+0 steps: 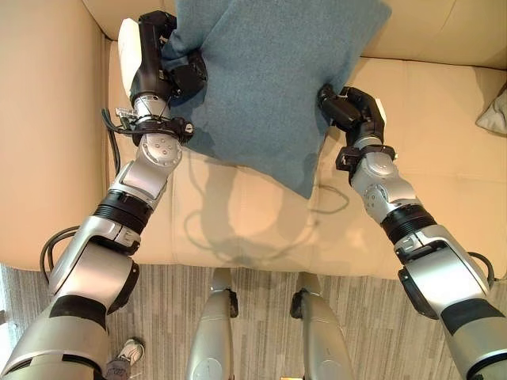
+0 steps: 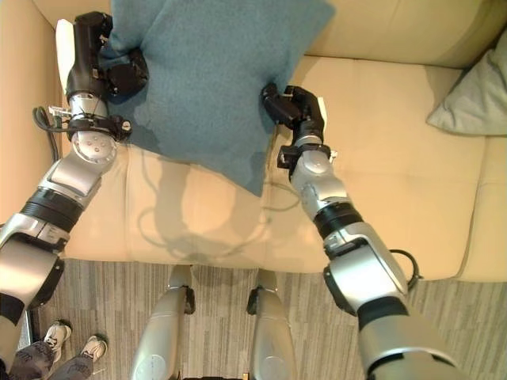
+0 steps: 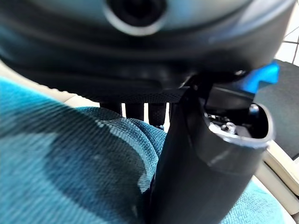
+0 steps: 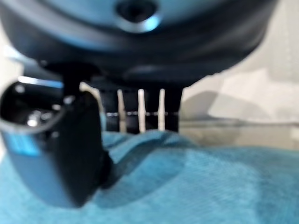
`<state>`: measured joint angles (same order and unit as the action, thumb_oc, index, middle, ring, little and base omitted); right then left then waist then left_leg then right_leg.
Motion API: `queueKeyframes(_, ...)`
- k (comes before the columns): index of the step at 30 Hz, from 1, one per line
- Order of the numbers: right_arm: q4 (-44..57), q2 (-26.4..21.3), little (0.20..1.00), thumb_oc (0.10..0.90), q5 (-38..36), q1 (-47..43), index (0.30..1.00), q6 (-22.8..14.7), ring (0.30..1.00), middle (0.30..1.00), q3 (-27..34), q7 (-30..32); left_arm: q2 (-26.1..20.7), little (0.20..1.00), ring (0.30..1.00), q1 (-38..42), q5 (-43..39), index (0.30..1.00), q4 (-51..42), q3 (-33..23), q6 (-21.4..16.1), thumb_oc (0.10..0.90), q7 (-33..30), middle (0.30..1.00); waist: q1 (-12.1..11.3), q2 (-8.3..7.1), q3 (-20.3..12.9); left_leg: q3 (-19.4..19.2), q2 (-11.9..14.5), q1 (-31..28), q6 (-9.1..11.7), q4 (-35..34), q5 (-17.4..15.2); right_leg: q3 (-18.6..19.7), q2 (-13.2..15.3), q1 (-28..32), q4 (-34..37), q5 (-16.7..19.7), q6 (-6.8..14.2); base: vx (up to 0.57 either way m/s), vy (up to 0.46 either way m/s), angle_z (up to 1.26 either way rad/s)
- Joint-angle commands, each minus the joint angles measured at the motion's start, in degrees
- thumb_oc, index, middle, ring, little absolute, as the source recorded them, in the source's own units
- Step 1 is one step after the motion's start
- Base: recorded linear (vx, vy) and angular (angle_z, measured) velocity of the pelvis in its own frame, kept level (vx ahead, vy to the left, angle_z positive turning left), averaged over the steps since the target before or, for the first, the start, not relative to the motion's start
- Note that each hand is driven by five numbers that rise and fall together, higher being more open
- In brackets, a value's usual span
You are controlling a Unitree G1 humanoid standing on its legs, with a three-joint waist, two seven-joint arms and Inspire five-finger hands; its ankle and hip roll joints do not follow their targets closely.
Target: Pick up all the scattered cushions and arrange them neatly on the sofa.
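Left eye view: both hands are holding a teal cushion [image 1: 269, 79] over the beige sofa [image 1: 428, 150].

At the frame's upper left the left hand [image 1: 170, 67] is pinching the cushion's edge; right of centre the right hand [image 1: 348, 107] is gripping the opposite edge. A grey cushion [image 2: 475, 95] is lying at the right eye view's right edge.

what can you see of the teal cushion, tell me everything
The teal cushion is square, soft, of coarse woven fabric. It hangs tilted above the beige sofa, one corner pointing down, casting a shadow on the seat. The left hand pinches one edge and the right hand the opposite edge, the fabric bunching under the thumbs. Its top runs out of view.
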<state>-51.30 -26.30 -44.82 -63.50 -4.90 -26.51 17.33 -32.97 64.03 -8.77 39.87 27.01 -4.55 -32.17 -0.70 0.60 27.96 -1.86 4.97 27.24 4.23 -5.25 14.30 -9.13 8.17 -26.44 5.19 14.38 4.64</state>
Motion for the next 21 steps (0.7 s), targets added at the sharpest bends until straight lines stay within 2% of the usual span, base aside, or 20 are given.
queueKeyframes(1, 5.58, 4.37, 0.3, 0.4, 6.39, -7.94, 0.3, -6.44, 0.3, 0.3, -1.0, 1.53, 3.52, 0.3, 0.3, 3.46, 4.82, 0.3, -5.32, 3.1, -5.56, 0.4, -0.72, 0.3, 0.1, -0.4, -8.58, -0.11, 0.23, -0.91, 3.84, 0.75, -7.83, 0.6, 3.35, -0.01, -5.97, -10.65, 4.07, 0.0, 0.0, 0.0)
queueKeyframes(4, 7.21, 3.88, 0.3, 0.4, 9.57, -8.07, 0.3, -7.02, 0.3, 0.3, -0.37, 3.89, 3.26, 0.3, 0.3, 3.6, 5.65, 0.3, -5.49, 3.02, -5.52, 0.4, -1.46, 0.3, 0.24, -0.33, -8.65, -0.04, 0.28, -0.76, 3.83, 0.69, -7.79, 0.71, 3.2, -0.17, -5.93, -10.72, 4.03, 0.0, 0.0, 0.0)
queueKeyframes(5, 8.62, 3.4, 0.3, 0.4, 11.65, -8.2, 0.3, -7.51, 0.3, 0.3, 0.09, 5.4, 2.34, 0.3, 0.3, 4.31, 7.95, 0.3, -6.18, 3.62, -5.45, 0.4, -2.15, 0.3, 0.41, -0.34, -8.69, -0.04, 0.34, -0.68, 3.84, 0.65, -7.75, 0.71, 3.14, -0.35, -5.89, -10.71, 4.06, 0.0, 0.0, 0.0)
queueKeyframes(6, 11.08, 2.68, 0.3, 0.4, 16.82, -8.4, 0.3, -7.93, 0.3, 0.3, 0.84, 8.53, 1.71, 0.3, 0.3, 4.68, 9.98, 0.3, -6.92, 3.71, -5.48, 0.4, -3.4, 0.3, 0.68, -0.42, -8.79, -0.02, 0.46, -0.61, 3.8, 0.64, -7.78, 0.84, 3.02, -0.46, -5.88, -10.77, 4.08, 0.0, 0.0, 0.0)
queueKeyframes(10, 15.49, 2.19, 0.3, 0.4, 21.78, -8.41, 0.3, -8.51, 0.3, 0.3, 2.4, 13.07, 1.63, 0.3, 0.3, 5.21, 11.17, 0.3, -8.35, 3.02, -5.84, 0.4, -5.95, 0.3, 1.11, -0.53, -9.08, -0.03, 0.52, -0.54, 3.77, 0.61, -7.92, 1.09, 2.94, -0.81, -5.95, -10.86, 4.07, 0.0, 0.0, 0.0)
queueKeyframes(13, 22.52, 0.58, 0.3, 0.4, 29.8, -8.57, 0.3, -7.4, 0.3, 0.3, 2.99, 16.81, 1.83, 0.3, 0.3, 5.0, 12.58, 0.3, -12.97, 0.95, -6.26, 0.4, -8.54, 0.3, 1.63, -0.65, -9.39, -0.02, 0.58, -0.58, 3.72, 0.56, -8.15, 1.23, 2.79, -0.96, -5.92, -10.99, 4.15, 0.0, 0.0, 0.0)
queueKeyframes(18, 27.54, -0.01, 0.3, 0.4, 36.37, -9.23, 0.3, -6.65, 0.3, 0.3, 3.13, 19.71, 1.75, 0.3, 0.3, 5.57, 14.42, 0.3, -16.5, -0.98, -6.45, 0.4, -11.67, 0.3, 1.96, -0.95, -10.06, -0.17, 0.55, -0.46, 3.6, 0.45, -7.96, 1.54, 2.79, -1.3, -6.05, -10.89, 4.05, 0.0, 0.0, 0.0)
queueKeyframes(19, 29.63, -0.97, 0.3, 0.4, 42.08, -10.02, 0.3, -5.46, 0.3, 0.3, 3.01, 21.64, 2.43, 0.3, 0.3, 5.67, 14.62, 0.3, -18.73, -2.64, -6.95, 0.4, -14.03, 0.3, 2.08, -1.09, -10.3, -0.23, 0.59, -0.74, 3.61, 0.56, -8.4, 1.56, 2.71, -1.16, -6.28, -11.31, 4.04, 0.0, 0.0, 0.0)
queueKeyframes(20, 29.72, -0.97, 0.3, 0.4, 42.2, -10.03, 0.3, -5.38, 0.3, 0.3, 2.98, 21.71, 2.44, 0.3, 0.3, 5.66, 14.67, 0.3, -18.81, -2.7, -6.91, 0.4, -14.04, 0.3, 2.1, -1.07, -10.28, -0.22, 0.53, -0.57, 3.56, 0.47, -8.03, 1.58, 2.75, -1.34, -6.23, -10.99, 4.02, 0.01, -0.004, -0.03)
queueKeyframes(21, 31.18, -1.85, 0.3, 0.4, 46.69, -10.85, 0.3, -4.62, 0.3, 0.3, 3.09, 23.65, 3.27, 0.3, 0.3, 5.89, 14.53, 0.3, -20.82, -3.86, -7.65, 0.4, -15.45, 0.3, 2.2, -1.09, -10.47, -0.21, 0.55, -0.78, 3.61, 0.53, -8.41, 1.62, 2.65, -1.16, -6.32, -11.38, 4.02, 0.0, 0.0, 0.0)
